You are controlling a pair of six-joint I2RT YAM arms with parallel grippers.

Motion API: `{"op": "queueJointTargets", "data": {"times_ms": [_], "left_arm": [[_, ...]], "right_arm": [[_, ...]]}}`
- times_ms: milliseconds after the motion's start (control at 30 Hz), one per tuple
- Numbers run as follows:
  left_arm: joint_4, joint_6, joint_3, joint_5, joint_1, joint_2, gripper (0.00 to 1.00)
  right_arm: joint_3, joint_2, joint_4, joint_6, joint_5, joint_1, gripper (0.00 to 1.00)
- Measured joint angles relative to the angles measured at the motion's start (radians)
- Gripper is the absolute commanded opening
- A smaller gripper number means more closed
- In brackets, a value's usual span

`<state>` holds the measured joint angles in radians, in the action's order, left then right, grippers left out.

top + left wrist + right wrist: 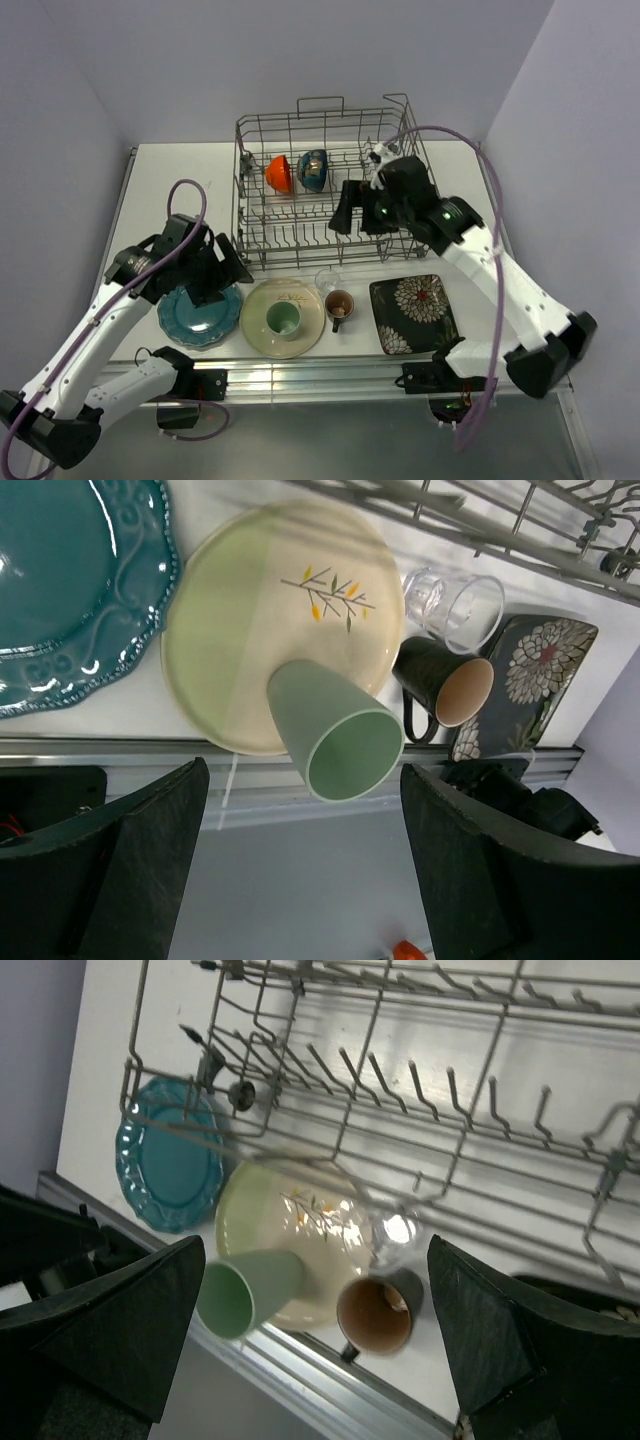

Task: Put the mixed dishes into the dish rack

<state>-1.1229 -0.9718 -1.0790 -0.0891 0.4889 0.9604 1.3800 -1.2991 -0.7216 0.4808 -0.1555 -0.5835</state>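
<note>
The dish rack [310, 245] stands at the back with a red-orange bowl [279, 173] and a dark bowl [313, 170] on edge inside. In front lie the teal plate [195, 318], the cream plate [262, 318] with the pale green cup [284, 318] upright on it, the clear glass [327, 281], the brown mug [339, 306] and the black floral plate [413, 313]. My left gripper [222, 277] hangs open and empty over the teal plate's right side, cup [335, 740] ahead of it. My right gripper [358, 220] is open and empty above the rack's front right.
An aluminium rail [330, 375] runs along the table's near edge just in front of the dishes. Grey walls close in the left, back and right sides. Purple cables [497, 300] loop off both arms. Upright rack tines [400, 1080] sit right below the right gripper.
</note>
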Motion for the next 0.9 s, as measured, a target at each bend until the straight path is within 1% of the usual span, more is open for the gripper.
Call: {"op": "queueJointTargets", "data": {"times_ms": [33, 67, 167, 233, 300, 400, 500, 700, 767, 900], "left_arm": [[0.001, -0.012, 0.021, -0.003, 0.003, -0.018, 0.82], [0.005, -0.018, 0.041, -0.009, 0.005, -0.034, 0.8], [0.025, -0.04, 0.093, -0.032, 0.02, -0.054, 0.77], [0.036, -0.049, 0.118, -0.04, 0.052, -0.042, 0.78], [0.044, -0.067, 0.127, -0.044, 0.112, -0.005, 0.78], [0.064, -0.09, 0.122, -0.024, 0.213, 0.066, 0.79], [0.078, -0.108, 0.117, 0.001, 0.283, 0.13, 0.79], [0.109, -0.135, 0.134, 0.041, 0.339, 0.155, 0.78], [0.12, -0.142, 0.155, 0.05, 0.348, 0.154, 0.76], [0.14, -0.149, 0.213, 0.061, 0.364, 0.158, 0.76]], "right_arm": [[-0.029, 0.042, -0.005, -0.001, 0.004, -0.004, 1.0], [-0.056, 0.088, -0.013, -0.001, 0.01, -0.007, 1.0], [-0.13, 0.225, -0.013, 0.002, 0.013, -0.026, 1.0], [-0.173, 0.294, -0.016, 0.013, 0.014, -0.037, 1.0], [-0.203, 0.343, -0.021, 0.026, 0.014, -0.046, 1.0], [-0.232, 0.381, -0.029, 0.041, 0.02, -0.047, 1.0], [-0.237, 0.402, -0.047, 0.051, 0.034, -0.047, 1.0], [-0.237, 0.483, -0.086, 0.072, 0.079, -0.047, 1.0], [-0.237, 0.513, -0.096, 0.076, 0.09, -0.047, 1.0], [-0.236, 0.551, -0.133, 0.077, 0.112, -0.047, 1.0]]}}
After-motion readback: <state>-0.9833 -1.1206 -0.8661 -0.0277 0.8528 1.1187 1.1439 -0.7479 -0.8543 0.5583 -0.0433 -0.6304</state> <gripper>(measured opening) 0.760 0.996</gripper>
